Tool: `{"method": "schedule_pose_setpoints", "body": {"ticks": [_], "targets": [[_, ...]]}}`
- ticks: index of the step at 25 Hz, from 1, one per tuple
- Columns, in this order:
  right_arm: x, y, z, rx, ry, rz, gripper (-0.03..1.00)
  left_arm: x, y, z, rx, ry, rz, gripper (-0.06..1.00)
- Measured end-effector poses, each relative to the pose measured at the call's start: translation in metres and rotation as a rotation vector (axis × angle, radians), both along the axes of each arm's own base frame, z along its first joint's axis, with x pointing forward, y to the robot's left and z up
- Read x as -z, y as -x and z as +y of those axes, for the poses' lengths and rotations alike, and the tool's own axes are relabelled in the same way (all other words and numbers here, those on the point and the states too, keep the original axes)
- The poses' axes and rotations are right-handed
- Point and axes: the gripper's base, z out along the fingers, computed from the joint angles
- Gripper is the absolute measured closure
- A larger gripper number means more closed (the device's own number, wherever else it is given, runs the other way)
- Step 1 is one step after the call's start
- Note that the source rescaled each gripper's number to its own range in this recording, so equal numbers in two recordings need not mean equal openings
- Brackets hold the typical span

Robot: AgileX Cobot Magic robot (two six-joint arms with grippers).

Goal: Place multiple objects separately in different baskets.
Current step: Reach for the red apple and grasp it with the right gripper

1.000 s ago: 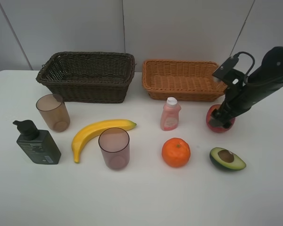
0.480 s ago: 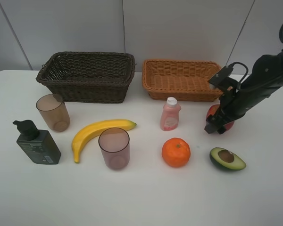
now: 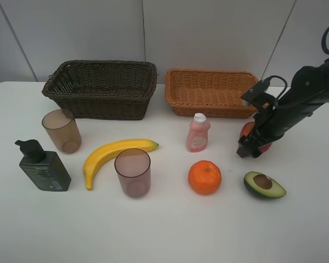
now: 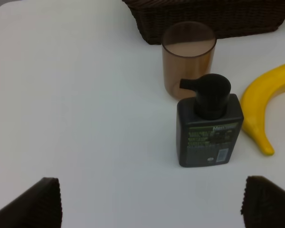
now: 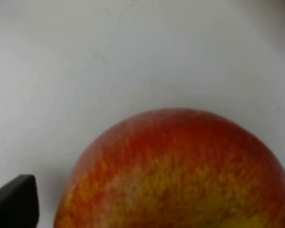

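Left claw (image 4: 152,204) hangs spread wide near the pump bottle (image 3: 44,166). Nearest lie avocado (image 3: 264,184), orange (image 3: 204,177) and cup (image 3: 132,172). Behind are banana (image 3: 112,153), pink bottle (image 3: 198,133), second cup (image 3: 62,130) and the apple (image 5: 180,171) on the table (image 3: 164,230). The right claw (image 3: 248,147) is spread around the apple, one finger (image 5: 14,202) clear of it. Farthest, dark basket (image 3: 101,104) and light basket (image 3: 208,108) stand side by side.

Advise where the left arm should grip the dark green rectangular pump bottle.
Take the dark green rectangular pump bottle by its flat-sided body, below the black pump head, coming from the front with the open left gripper. It appears upright, and its parallel narrow sides suit the pads. The translucent brownish cup stands close behind.
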Motion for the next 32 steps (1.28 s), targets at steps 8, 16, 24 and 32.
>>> {"method": "schedule_pose_setpoints", "body": {"ticks": [8, 16, 24, 32], "targets": [[-0.0001, -0.0001, 0.0000, 0.001, 0.000, 0.001, 0.27, 0.0000, 0.0000, 0.0000, 0.000, 0.000, 0.000, -0.06], [-0.0002, 0.0001, 0.0002, 0.006, -0.004, 0.005, 0.27, 0.0000, 0.0000, 0.0000, 0.000, 0.000, 0.000, -0.06], [-0.0002, 0.0001, 0.0002, 0.006, -0.004, 0.005, 0.27, 0.0000, 0.0000, 0.0000, 0.000, 0.000, 0.000, -0.06], [0.0002, 0.0011, -0.0001, 0.004, 0.000, 0.017, 0.27, 0.0000, 0.0000, 0.0000, 0.000, 0.000, 0.000, -0.06]]}}
